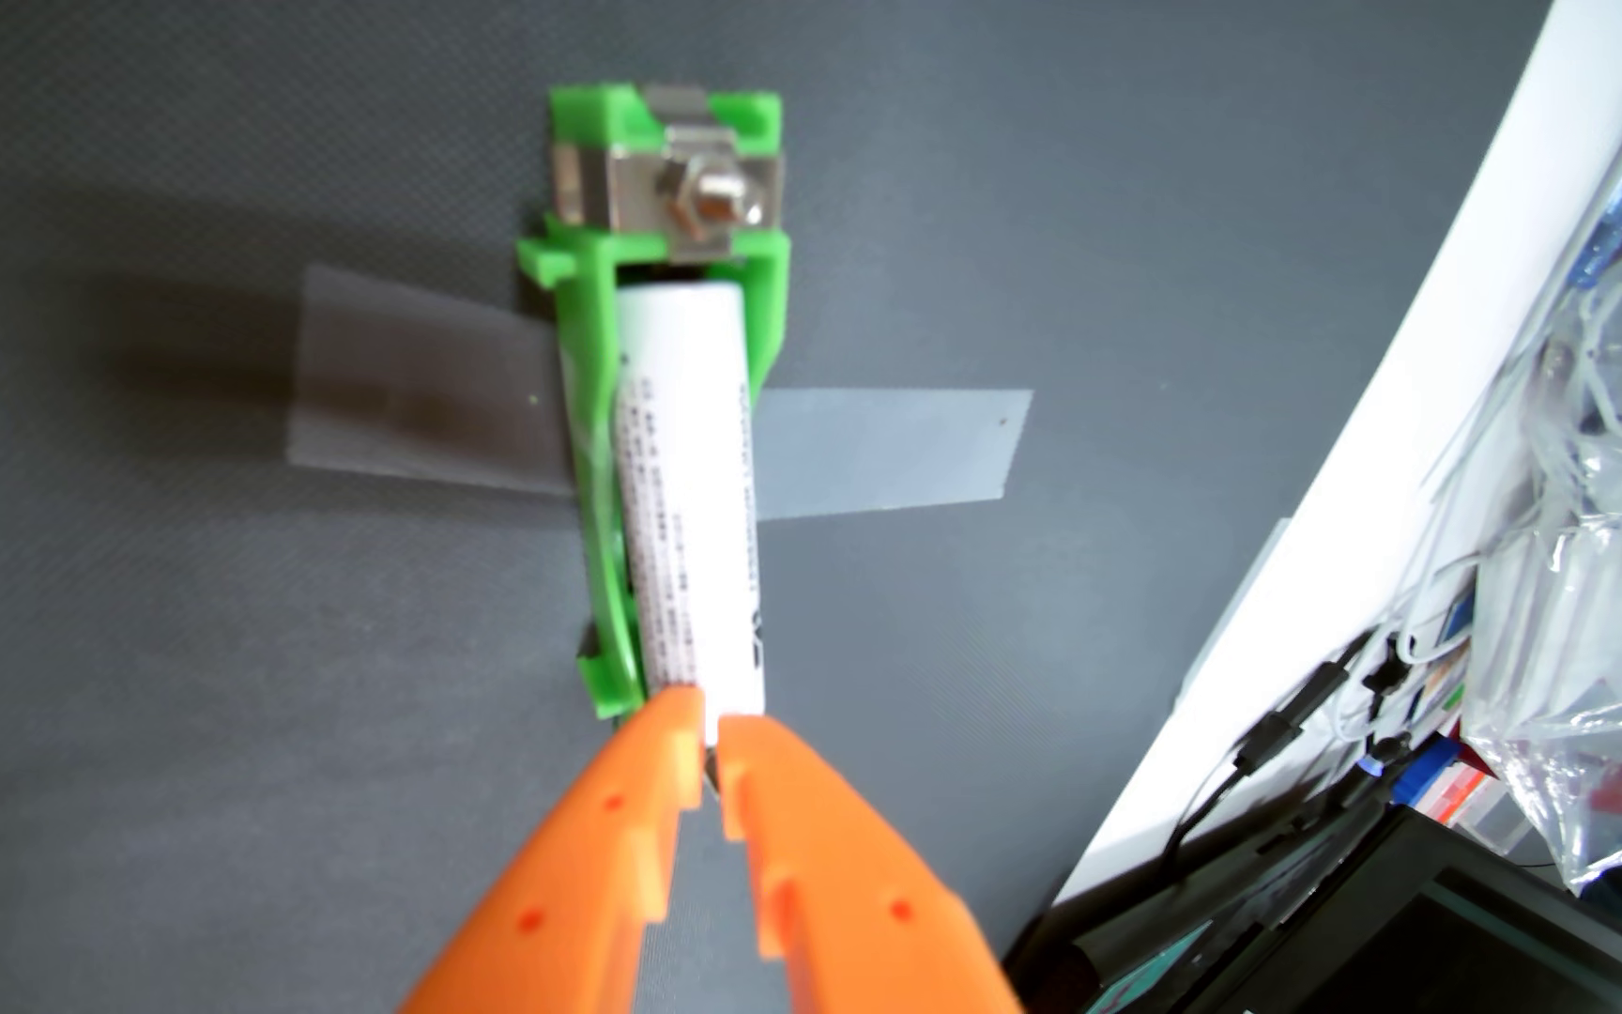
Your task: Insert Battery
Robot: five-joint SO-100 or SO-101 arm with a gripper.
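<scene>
A white cylindrical battery [685, 487] with small printed text lies lengthwise in a green plastic holder [583, 292] on a dark grey mat. Its far end sits just short of the holder's metal contact plate with a bolt and nut [695, 200]. My orange gripper [712, 729] comes in from the bottom edge. Its fingertips are nearly together, with only a thin slit between them, and they sit against the battery's near end rather than around its body. The holder's near end is partly hidden behind the fingers.
Clear tape strips [885, 448] hold the holder to the mat [154, 682] on both sides. At the right runs a white straight edge [1373, 468]. Beyond it lie a clear plastic bag [1617, 604], cables [1324, 702] and a black box [1373, 936].
</scene>
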